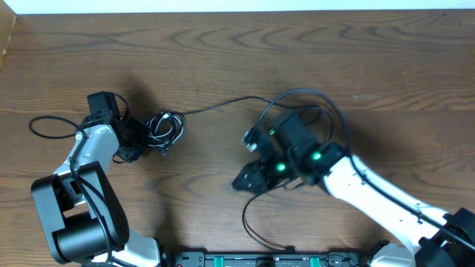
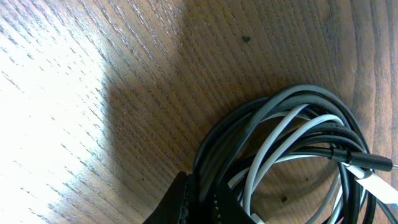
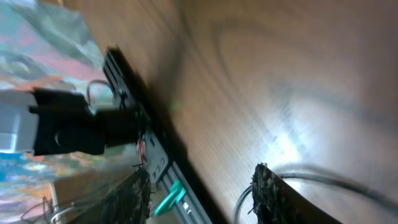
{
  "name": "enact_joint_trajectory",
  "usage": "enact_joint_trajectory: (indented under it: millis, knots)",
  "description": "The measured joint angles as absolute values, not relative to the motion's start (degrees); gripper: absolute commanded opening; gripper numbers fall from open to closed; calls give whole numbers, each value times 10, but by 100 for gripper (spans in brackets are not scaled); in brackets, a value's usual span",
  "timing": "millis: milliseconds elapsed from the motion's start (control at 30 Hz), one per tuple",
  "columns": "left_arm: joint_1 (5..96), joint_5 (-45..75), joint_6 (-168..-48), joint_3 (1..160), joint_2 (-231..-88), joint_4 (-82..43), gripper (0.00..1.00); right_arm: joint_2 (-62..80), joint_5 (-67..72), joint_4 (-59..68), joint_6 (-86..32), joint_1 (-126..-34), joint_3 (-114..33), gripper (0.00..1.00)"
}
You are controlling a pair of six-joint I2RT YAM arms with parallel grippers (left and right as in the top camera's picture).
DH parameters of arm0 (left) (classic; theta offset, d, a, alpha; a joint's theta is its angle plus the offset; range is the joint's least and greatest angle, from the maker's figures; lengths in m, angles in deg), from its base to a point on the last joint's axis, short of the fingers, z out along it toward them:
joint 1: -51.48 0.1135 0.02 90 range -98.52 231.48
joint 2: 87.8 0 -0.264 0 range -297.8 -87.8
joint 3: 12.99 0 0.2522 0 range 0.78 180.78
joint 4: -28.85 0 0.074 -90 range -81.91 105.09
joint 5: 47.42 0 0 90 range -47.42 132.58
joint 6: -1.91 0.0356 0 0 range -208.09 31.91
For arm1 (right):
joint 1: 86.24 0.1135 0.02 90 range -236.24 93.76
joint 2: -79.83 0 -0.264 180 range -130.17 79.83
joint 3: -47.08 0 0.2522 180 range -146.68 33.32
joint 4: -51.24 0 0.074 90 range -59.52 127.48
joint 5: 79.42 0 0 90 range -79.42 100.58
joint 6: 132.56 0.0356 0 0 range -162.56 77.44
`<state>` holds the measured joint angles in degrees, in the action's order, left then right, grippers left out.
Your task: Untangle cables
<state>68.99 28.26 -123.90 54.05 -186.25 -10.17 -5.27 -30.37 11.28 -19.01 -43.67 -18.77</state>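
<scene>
At worktop (image 1: 223, 44) left, the cables (image 1: 165, 126) lay coiled just right of the left pincer (image 1: 143, 139), closed, apparently on the coil's edge. The right pincer (image 3: 202, 196) stood part-open, empty, farther off along a trailing strand (image 1: 223, 104).

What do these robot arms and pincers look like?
The left arm and right arm mix white shells with black cylindrical joints. Small green lights glow near the black right gripper, whose fingers are dark and rough. The left gripper is black too. A black cable loops off each.
</scene>
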Motion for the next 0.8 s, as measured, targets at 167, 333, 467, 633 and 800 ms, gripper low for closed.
enact_joint_trajectory:
  millis: [167, 333, 467, 633, 800]
  knots:
    - [690, 283, -1239, 541, -1863, -102, 8, -53, -232, 52, -135, -349, -188, 53]
    - [690, 283, -1239, 541, -1863, -102, 8, -53, -142, -8, -65, -263, -188, 53]
    - [690, 283, -1239, 541, -1863, -102, 8, -53, -77, -26, -4, -212, -188, 53]
    - [690, 283, -1239, 541, -1863, -103, 8, -78, -32, -24, 52, -171, -188, 52]
    - [690, 283, -1239, 541, -1863, -103, 8, -136, -31, -16, 72, -164, -188, 11]
